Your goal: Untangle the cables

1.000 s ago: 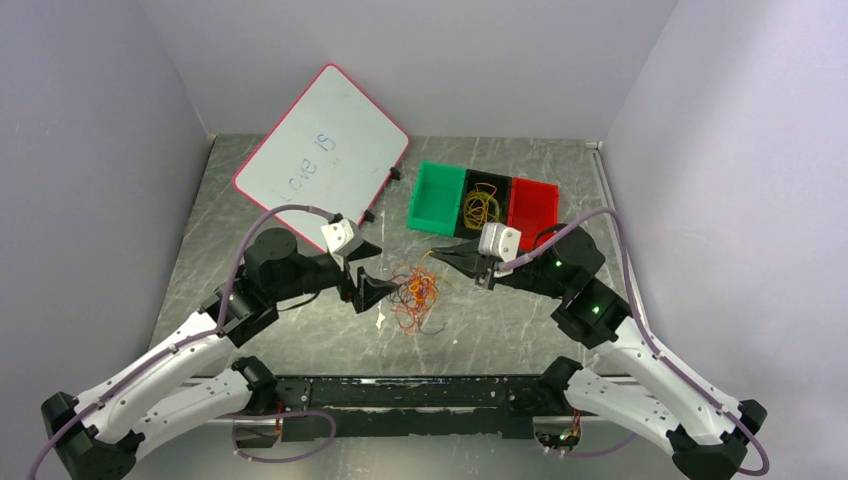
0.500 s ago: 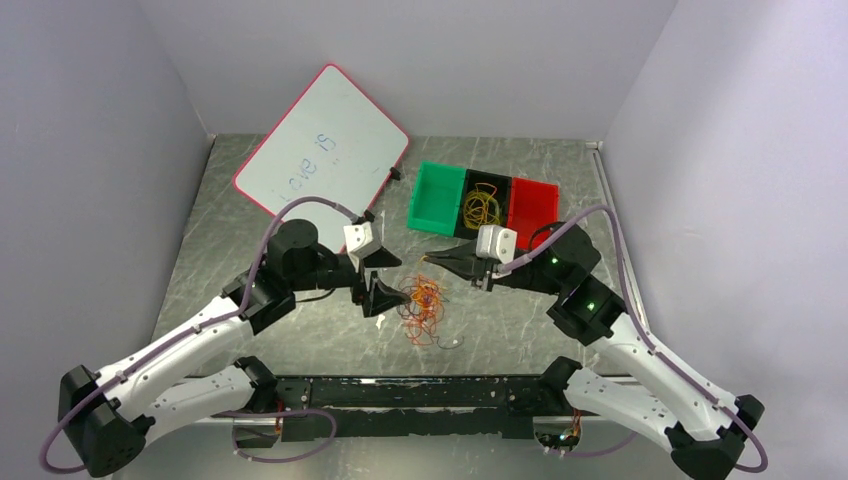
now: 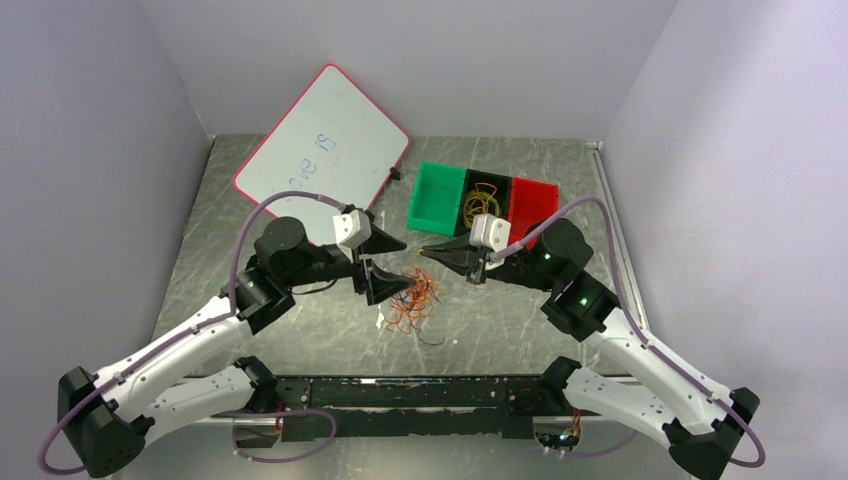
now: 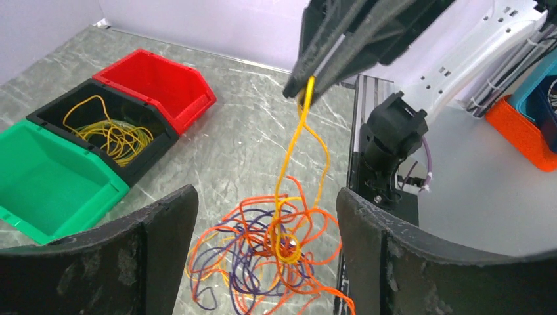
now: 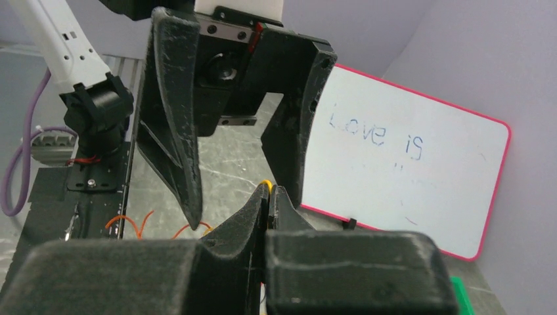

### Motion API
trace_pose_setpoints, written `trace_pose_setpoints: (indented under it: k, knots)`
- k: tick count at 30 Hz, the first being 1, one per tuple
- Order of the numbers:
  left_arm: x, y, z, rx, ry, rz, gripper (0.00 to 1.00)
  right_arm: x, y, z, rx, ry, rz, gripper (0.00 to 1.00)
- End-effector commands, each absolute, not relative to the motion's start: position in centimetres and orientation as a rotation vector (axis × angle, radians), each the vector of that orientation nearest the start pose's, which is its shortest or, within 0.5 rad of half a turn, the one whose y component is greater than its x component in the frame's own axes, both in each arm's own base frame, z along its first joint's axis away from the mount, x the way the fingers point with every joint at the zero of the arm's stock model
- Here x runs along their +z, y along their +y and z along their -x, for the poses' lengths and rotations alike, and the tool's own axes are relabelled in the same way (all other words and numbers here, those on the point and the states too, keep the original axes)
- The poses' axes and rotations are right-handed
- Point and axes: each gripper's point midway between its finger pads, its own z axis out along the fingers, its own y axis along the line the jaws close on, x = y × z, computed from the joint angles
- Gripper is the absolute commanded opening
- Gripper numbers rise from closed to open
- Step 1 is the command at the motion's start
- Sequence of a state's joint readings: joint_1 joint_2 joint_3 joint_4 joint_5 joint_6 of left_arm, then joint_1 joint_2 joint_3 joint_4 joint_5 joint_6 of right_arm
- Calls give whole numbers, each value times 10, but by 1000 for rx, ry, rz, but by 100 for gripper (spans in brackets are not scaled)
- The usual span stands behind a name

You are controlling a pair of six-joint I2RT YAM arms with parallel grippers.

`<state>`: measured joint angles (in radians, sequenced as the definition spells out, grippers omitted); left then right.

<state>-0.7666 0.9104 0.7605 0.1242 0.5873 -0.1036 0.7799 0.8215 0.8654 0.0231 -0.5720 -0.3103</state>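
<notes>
Right arm: I see it reaching toward the centre of the frame, black two-finger right gripper (image 4: 309, 82) pinched on one thin yellow cable (image 4: 292, 144), held above the bunch.
Left arm: bent inward, black left gripper (image 3: 400, 266) spread wide.
Cables: tangled bunch of orange and purple wire loops (image 3: 413, 302), at the centre of the top view, between both grippers.

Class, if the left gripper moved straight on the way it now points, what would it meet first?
Most likely the yellow cable, stretched up from the tangled cables to the shut right gripper, directly ahead of the open left gripper. The right gripper's tips lie just beyond, though depth is unclear.
</notes>
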Motion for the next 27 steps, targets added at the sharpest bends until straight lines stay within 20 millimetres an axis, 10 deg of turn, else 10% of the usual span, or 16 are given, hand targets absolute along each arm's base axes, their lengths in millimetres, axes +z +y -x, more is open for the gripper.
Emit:
trace_pose_setpoints:
  k: [1, 17, 27]
  knots:
    - [327, -306, -183, -1110, 1315, -912, 80, 364, 283, -167, 824, 1024, 1129, 0]
    - [305, -310, -248, -923, 1495, -609, 53, 365, 298, -179, 965, 1167, 1003, 0]
    - [264, -321, -250, -940, 1563, -610, 35, 390, 300, -171, 1076, 1121, 898, 0]
